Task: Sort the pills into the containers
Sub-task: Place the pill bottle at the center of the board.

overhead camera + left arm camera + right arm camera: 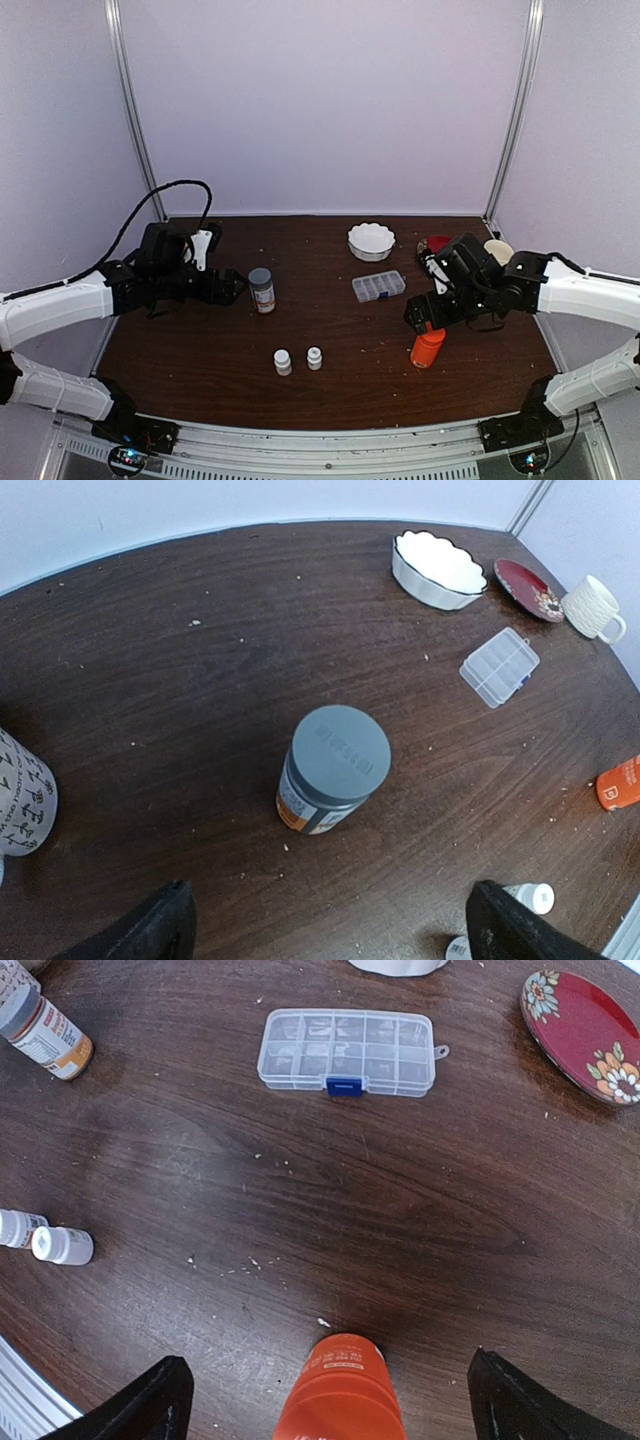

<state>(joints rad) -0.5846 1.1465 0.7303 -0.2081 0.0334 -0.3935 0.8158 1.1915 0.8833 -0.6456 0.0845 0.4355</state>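
The clear organizer box (379, 286) (499, 667) (347, 1052) lies shut at mid-right of the table, with a blue latch on its near side. Tiny whitish marks (320, 1322) (286, 847) lie scattered as specks on the dark wood. My left gripper (232, 287) (335, 930) is open at the left, just short of a grey-lidded jar (262, 290) (335, 768), with nothing between its fingers. My right gripper (425, 315) (335, 1405) is open above an upright orange bottle (427, 348) (342, 1390). The bottle stands between the wide jaws, untouched by either finger.
A white scalloped bowl (371, 241) (438, 568), a red flowered plate (437, 243) (585, 1035) and a white mug (498, 250) (594, 608) stand at the back right. Two small white bottles (283, 361) (314, 357) stand near the front. A patterned cup (22, 795) stands by my left gripper.
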